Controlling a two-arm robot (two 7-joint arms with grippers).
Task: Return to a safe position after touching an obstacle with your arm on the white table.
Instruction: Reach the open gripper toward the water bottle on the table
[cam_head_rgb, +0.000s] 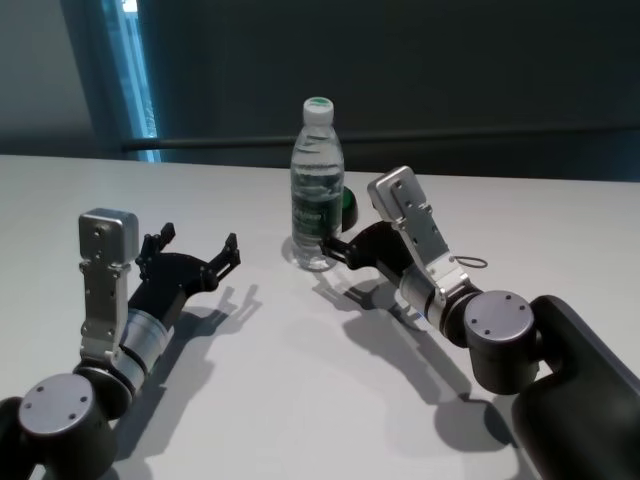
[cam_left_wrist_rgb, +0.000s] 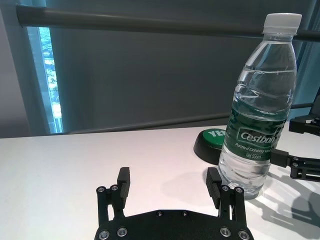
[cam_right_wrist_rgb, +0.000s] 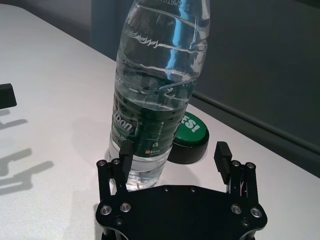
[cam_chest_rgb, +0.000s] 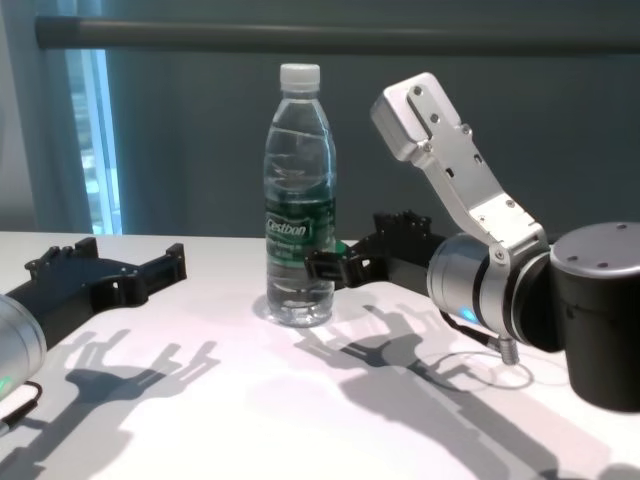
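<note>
Upright, clear white-capped, green-labelled bottle beside right gripper's spread jaws.

The water bottle is running off the top edge of the right wrist view, so its cap is not showing there. In the head view it is covering most of the green-rimmed round object behind it; in the chest view only a sliver of that object is showing past the bottle. In the left wrist view the bottle is hiding part of the object's white lettering. The right gripper is lying just beside the bottle; whether it is touching cannot be told.
</note>
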